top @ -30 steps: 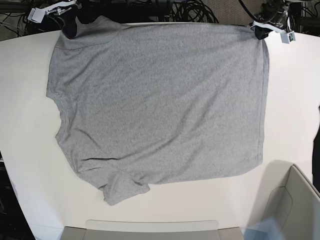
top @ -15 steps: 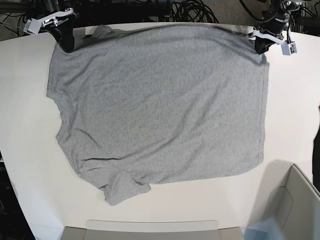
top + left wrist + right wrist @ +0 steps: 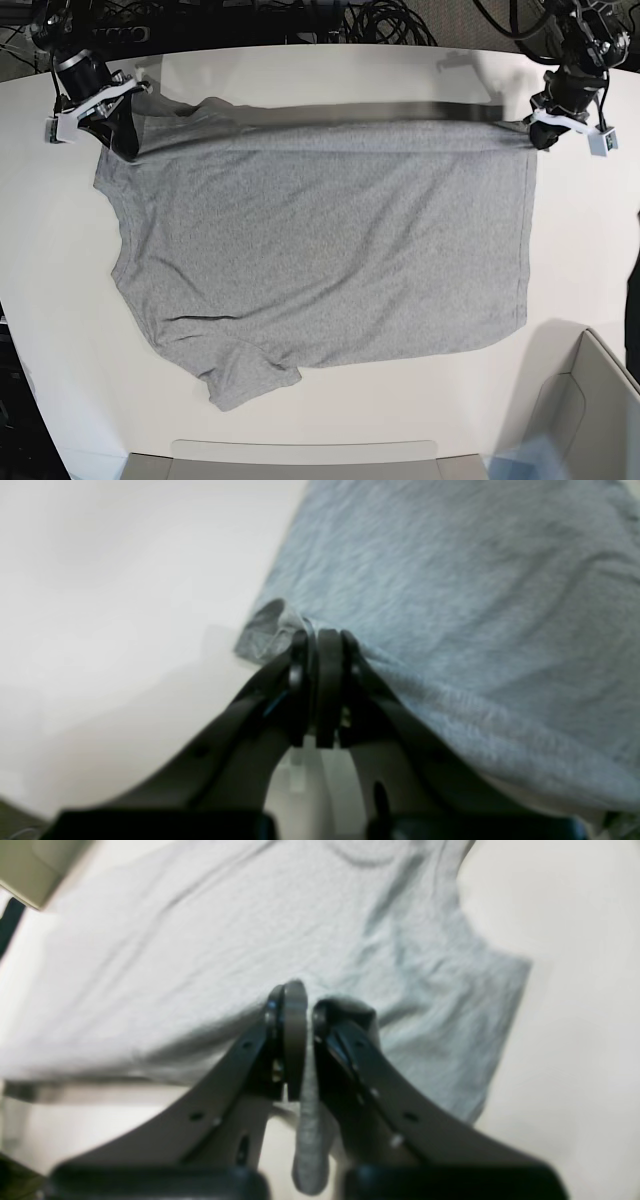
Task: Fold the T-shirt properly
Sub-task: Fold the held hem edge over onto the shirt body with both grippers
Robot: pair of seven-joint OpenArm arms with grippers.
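The heather-grey T-shirt [image 3: 320,250] lies plain side up on the white table, its far edge lifted off the surface and casting a dark shadow band. My left gripper [image 3: 540,128] is shut on the shirt's far right corner; the left wrist view shows the jaws pinching the hem [image 3: 320,645]. My right gripper [image 3: 115,118] is shut on the far left corner near the sleeve; the right wrist view shows cloth pinched between the jaws [image 3: 302,1010]. A sleeve [image 3: 245,375] lies crumpled at the near left. No lettering shows.
A grey bin [image 3: 590,410] stands at the near right corner and a tray edge [image 3: 300,460] at the near middle. Cables [image 3: 380,20] lie behind the table's far edge. A dark object [image 3: 634,300] shows at the right border.
Both grippers have moved toward the near side with the shirt's far corners, lifting the far edge off the table and starting to carry it over the body.
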